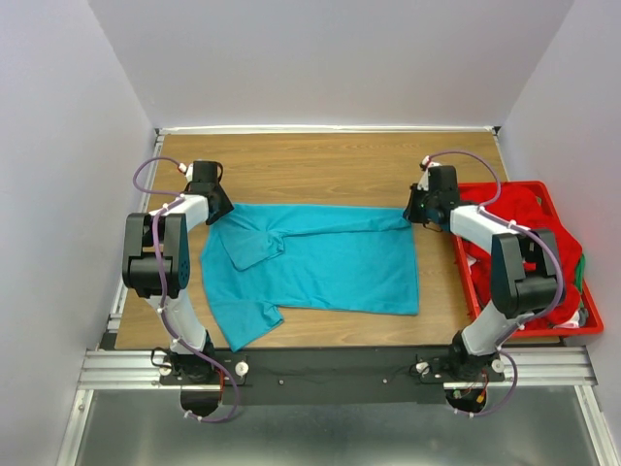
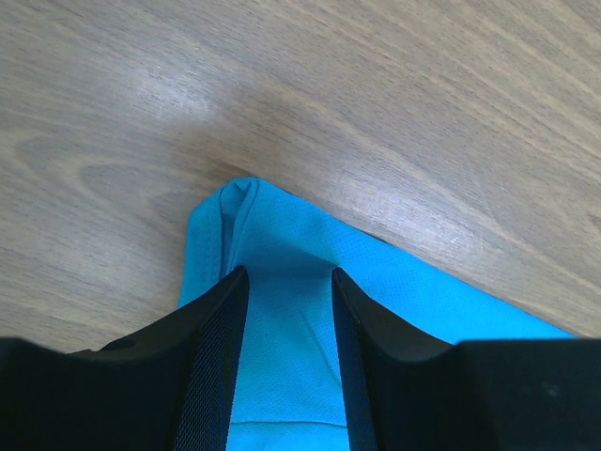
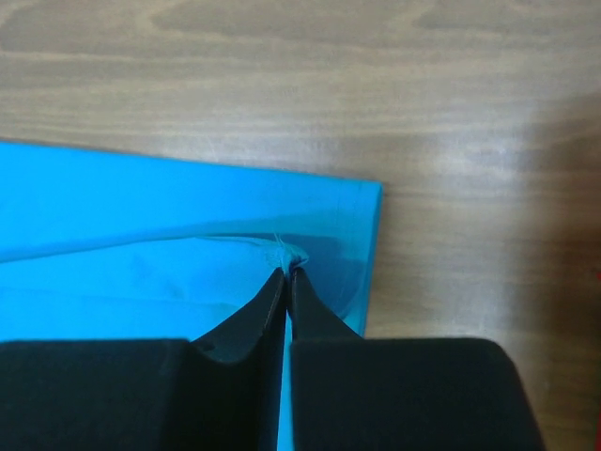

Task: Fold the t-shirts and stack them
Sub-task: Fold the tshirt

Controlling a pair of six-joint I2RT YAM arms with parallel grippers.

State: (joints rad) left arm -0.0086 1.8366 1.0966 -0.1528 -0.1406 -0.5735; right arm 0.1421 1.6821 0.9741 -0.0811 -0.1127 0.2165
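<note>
Teal t-shirt (image 1: 320, 262), left gripper (image 2: 289, 272) parted astride its far-left corner, right gripper (image 3: 286, 272) clamped on its far-right corner

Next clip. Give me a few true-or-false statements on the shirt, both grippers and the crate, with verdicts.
1. The teal t-shirt lies spread on the wooden table. True.
2. The right gripper has its jaws wide open over bare wood. False: they are pinched shut on the shirt's corner.
3. The left gripper has its jaws apart with teal cloth between them. True.
4. The red crate is empty. False: it holds red cloth and green cloth.
</note>
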